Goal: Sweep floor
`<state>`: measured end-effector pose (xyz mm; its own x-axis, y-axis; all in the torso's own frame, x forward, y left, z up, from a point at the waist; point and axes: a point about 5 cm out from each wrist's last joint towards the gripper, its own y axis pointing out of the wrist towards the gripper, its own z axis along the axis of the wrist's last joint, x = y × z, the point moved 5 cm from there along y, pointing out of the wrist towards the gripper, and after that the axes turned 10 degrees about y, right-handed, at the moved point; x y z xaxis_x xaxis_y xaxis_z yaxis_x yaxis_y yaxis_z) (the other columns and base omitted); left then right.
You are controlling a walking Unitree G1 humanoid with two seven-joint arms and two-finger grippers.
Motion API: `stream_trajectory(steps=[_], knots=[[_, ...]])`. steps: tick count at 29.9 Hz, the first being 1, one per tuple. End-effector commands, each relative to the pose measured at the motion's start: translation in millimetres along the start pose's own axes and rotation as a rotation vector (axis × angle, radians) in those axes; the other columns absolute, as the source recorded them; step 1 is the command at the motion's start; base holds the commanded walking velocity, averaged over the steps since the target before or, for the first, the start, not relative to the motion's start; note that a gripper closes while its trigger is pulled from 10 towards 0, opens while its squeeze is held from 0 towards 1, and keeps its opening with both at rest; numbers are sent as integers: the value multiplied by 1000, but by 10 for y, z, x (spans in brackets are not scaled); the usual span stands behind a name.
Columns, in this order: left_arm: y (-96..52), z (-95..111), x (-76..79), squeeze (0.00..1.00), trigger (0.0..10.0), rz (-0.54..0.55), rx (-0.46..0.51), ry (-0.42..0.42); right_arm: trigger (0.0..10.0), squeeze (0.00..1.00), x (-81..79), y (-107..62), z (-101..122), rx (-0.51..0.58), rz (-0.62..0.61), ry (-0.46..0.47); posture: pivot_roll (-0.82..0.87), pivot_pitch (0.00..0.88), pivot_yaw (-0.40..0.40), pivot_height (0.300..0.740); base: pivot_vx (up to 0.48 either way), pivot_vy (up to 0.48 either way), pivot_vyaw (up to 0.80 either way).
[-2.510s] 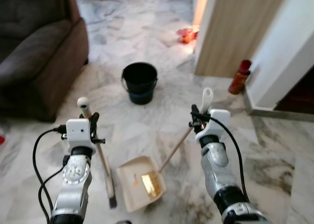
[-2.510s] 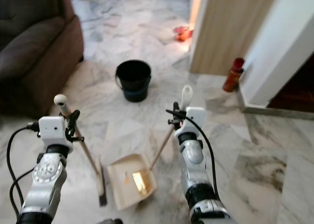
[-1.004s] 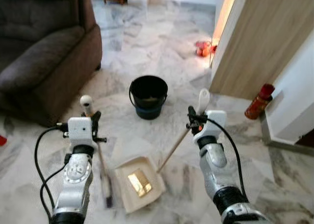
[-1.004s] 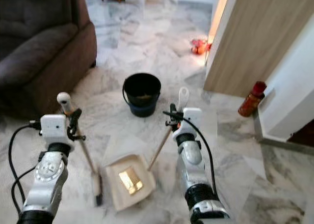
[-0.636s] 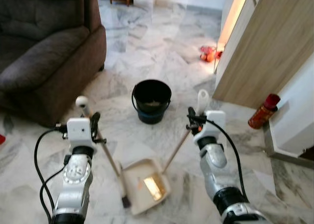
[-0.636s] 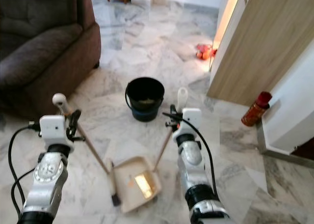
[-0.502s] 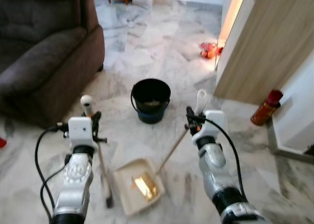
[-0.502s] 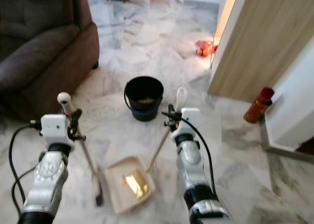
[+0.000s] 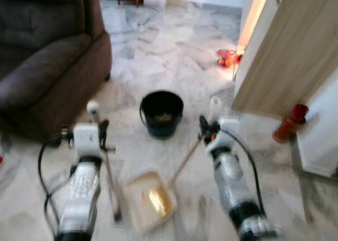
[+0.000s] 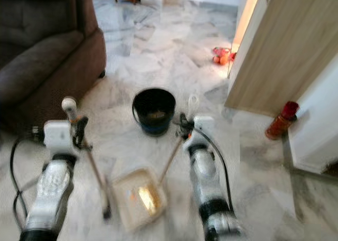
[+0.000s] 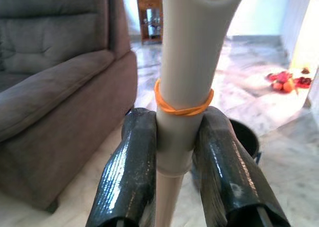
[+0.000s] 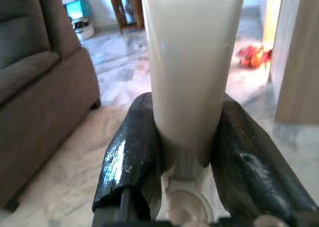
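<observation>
Broom [image 9: 108,169], wooden-handled, clamped in left claw [image 11: 175,179]; right claw [image 12: 185,152] clamps cream dustpan's [image 9: 149,198] handle.

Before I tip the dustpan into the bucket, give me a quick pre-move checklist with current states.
1. Left pincer clamped on the broom handle: ok.
2. Right pincer clamped on the dustpan handle: ok.
3. Debris sits in the dustpan: ok, a yellowish heap shows in the tray.
4. Black bucket upright, mouth open, ahead of the dustpan: ok.
5. Broom head away from the tray: ok, it lies beside the tray on the left.
6. Image sharpness for aiming: not ok, head views are blurred.
</observation>
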<state>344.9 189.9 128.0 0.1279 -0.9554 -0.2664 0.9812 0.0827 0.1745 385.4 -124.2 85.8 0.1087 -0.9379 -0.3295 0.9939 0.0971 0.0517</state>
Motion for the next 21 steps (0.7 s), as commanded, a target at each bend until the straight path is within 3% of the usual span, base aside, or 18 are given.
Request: stream_trajectory(steps=[1, 21], knots=[[21, 92, -42, 0, 10000, 9, 37, -3, 10000, 0, -109, 66, 139, 50, 36, -12, 147, 95, -28, 740, 300, 0, 0], [18, 85, -39, 0, 10000, 8, 34, -3, 10000, 0, -117, 61, 119, 42, 39, -9, 148, 95, -29, 740, 304, 0, 0]])
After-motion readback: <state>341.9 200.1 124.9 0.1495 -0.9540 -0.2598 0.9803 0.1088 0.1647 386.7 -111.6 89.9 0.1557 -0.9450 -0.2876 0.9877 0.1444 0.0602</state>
